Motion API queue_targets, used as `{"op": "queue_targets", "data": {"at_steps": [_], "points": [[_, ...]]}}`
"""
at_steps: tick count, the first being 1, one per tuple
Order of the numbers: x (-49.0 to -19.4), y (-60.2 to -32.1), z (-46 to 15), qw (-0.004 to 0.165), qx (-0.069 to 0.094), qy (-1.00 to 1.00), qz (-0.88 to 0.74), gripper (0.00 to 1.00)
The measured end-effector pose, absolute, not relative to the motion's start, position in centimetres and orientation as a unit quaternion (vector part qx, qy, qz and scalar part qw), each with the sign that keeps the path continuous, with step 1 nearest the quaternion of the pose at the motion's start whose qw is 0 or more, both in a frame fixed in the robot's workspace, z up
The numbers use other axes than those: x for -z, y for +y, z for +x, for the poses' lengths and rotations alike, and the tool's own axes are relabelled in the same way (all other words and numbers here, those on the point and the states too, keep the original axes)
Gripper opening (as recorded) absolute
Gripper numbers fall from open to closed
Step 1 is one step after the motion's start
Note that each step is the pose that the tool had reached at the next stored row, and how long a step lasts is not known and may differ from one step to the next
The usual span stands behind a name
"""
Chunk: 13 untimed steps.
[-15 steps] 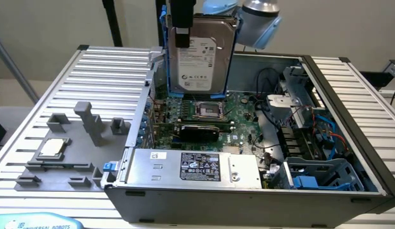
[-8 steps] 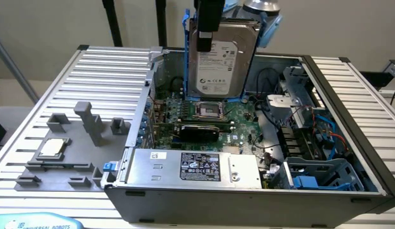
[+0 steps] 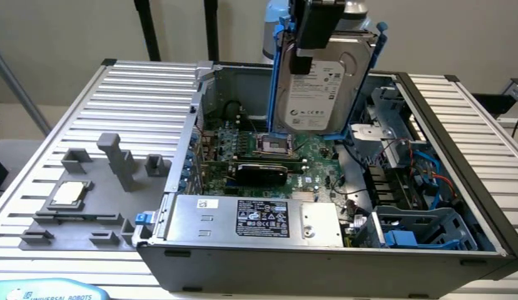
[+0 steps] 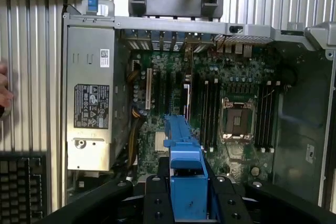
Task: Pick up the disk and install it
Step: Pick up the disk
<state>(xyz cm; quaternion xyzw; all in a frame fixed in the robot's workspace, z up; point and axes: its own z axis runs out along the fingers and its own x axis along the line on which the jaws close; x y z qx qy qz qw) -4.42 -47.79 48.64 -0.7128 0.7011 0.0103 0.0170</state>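
The disk (image 3: 319,87), a silver-grey hard drive with a white label in a blue carrier, hangs upright above the open computer case (image 3: 326,253), over the green motherboard (image 3: 268,156). My gripper (image 3: 313,28) holds it by its upper end, shut on it. In the wrist view the blue carrier (image 4: 185,169) sticks out edge-on between my black fingers (image 4: 157,198), above the motherboard (image 4: 210,108) and its processor socket (image 4: 236,121).
A silver power supply with a black label (image 3: 254,219) fills the case's near side. Blue drive bays (image 3: 418,228) sit at the exterior view's right. A grey fixture (image 3: 84,200) holding a small silvery chip (image 3: 69,192) lies left of the case. A person's hand (image 4: 4,93) shows beside the case.
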Motion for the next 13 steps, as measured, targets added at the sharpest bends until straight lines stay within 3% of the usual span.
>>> {"op": "queue_targets", "data": {"at_steps": [13], "points": [[-48.6,-50.8,-0.2,0.017,-0.010,0.701,-0.713,0.33]]}}
